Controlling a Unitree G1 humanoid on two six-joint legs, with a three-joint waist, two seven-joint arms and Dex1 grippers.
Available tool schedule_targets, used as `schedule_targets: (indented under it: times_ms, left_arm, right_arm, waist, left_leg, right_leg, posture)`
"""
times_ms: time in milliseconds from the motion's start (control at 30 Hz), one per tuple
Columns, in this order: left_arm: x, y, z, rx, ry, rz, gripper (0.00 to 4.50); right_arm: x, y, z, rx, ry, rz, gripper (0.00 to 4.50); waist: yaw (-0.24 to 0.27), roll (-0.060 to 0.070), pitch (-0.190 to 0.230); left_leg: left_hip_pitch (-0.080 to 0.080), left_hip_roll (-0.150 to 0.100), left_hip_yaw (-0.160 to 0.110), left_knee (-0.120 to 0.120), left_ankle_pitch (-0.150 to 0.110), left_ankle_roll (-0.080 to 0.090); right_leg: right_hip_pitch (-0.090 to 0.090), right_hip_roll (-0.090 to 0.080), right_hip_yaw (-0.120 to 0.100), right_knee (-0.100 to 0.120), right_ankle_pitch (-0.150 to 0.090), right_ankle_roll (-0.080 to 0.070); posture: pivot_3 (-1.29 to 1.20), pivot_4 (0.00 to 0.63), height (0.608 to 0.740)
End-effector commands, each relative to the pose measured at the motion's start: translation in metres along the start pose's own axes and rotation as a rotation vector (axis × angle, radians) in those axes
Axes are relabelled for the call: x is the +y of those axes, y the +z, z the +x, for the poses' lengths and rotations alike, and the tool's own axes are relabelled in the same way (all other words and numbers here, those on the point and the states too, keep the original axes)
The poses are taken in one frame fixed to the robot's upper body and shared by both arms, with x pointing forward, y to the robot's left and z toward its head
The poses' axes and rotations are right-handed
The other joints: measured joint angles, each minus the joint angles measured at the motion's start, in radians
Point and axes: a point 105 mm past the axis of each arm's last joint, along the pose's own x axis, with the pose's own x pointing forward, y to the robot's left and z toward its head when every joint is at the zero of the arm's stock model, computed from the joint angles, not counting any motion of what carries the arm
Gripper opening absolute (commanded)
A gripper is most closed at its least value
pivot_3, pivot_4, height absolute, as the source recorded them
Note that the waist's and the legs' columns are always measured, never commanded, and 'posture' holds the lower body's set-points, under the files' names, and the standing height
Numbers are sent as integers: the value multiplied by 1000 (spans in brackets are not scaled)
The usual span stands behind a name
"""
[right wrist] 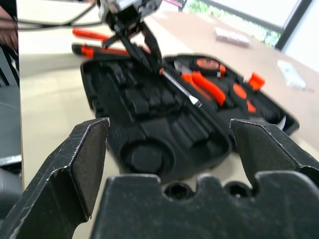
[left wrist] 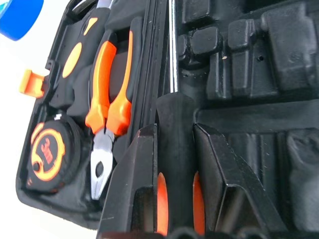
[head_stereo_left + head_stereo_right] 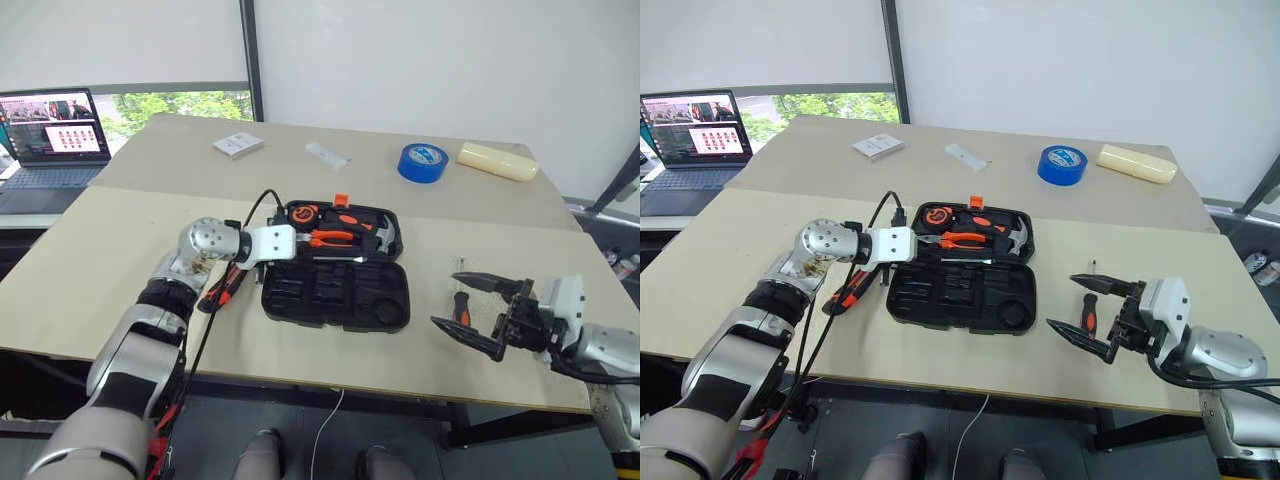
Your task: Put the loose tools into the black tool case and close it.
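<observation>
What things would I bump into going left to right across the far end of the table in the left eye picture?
Laptop → small white card packet → little clear packet → blue tape roll → cream block.

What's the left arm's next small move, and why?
Probably lower the black-and-orange-handled screwdriver into a moulded slot along the hinge of the open black plastic tool case and release. The left gripper grips its handle, its shaft already hangs over the case's middle.
</observation>
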Motion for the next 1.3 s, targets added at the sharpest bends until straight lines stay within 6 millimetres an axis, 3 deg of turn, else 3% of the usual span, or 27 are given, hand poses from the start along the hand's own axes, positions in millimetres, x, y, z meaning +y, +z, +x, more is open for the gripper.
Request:
schedule_targets:
  times_ms: [33,133,267,400,533,567,633,833,1067,1200,1300]
  left_arm:
    - [14,9,4,-1,39,45,786]
    - [10,14,9,-13,-3,48,786]
    - [11,11,10,12,2,55,2090]
    - [23,22,1,-98,82,11,3478]
    - [37,36,-5,-302,169,-283,3478]
    - [38,35,-6,-330,180,-361,2931]
    - [34,32,-3,-341,166,-450,2280]
    - [10,12,21,-213,152,-613,67]
    - [-15,12,39,-150,75,-624,28]
    - [-37,1,50,-69,17,-680,28]
    - [-41,-3,51,-80,24,-718,28]
  right_arm:
    - [-8,14,-8,-19,-53,-74,4500]
    - [-7,13,-10,-13,-60,-68,4500]
    - [-5,13,-12,-11,-67,-62,4500]
    - [-6,14,-16,-13,-76,-56,4500]
    - [-6,15,-19,-22,-82,-33,4500]
    - [-6,15,-19,-23,-84,-25,4500]
    - [-5,14,-18,-23,-85,-18,4500]
    - [-7,12,-14,-32,-110,-13,4500]
    - [-8,14,-10,-41,-133,-6,4500]
    - [-5,12,-6,-37,-147,11,4500]
    - [-4,9,-5,-24,-177,34,4500]
  waist:
    - [1,0,0]
    - [1,0,0]
    - [2,0,0]
    - [2,0,0]
    - [2,0,0]
    - [2,0,0]
    - [1,0,0]
    - [-1,0,0]
    - [2,0,0]
    - [4,1,-1]
    - [5,5,-3]
  left_leg:
    - [0,0,0,0,0,0]
    - [0,0,0,0,0,0]
    - [0,0,0,0,0,0]
    - [0,0,0,0,0,0]
    - [0,0,0,0,0,0]
    - [0,0,-1,1,0,0]
    - [0,0,-1,1,0,0]
    - [1,0,-1,1,0,0]
    - [0,0,-1,3,0,0]
    - [0,0,-2,3,0,0]
    - [1,-1,-2,3,0,0]
  right_leg:
    - [0,0,0,0,0,0]
    - [0,0,0,0,0,0]
    - [0,0,0,0,0,0]
    - [0,0,0,0,0,0]
    - [0,0,0,0,0,0]
    - [0,0,0,0,0,0]
    - [1,0,0,1,0,0]
    - [1,0,0,3,0,0]
    - [1,0,0,3,1,1]
    - [1,0,0,2,1,1]
    - [2,0,0,2,0,1]
  posture:
    - [0,150,740]
    - [0,150,740]
    - [0,150,740]
    - [0,150,740]
    - [0,150,740]
    - [0,150,740]
    - [0,150,740]
    - [0,150,740]
    - [0,150,740]
    - [0,150,740]
    - [0,150,740]
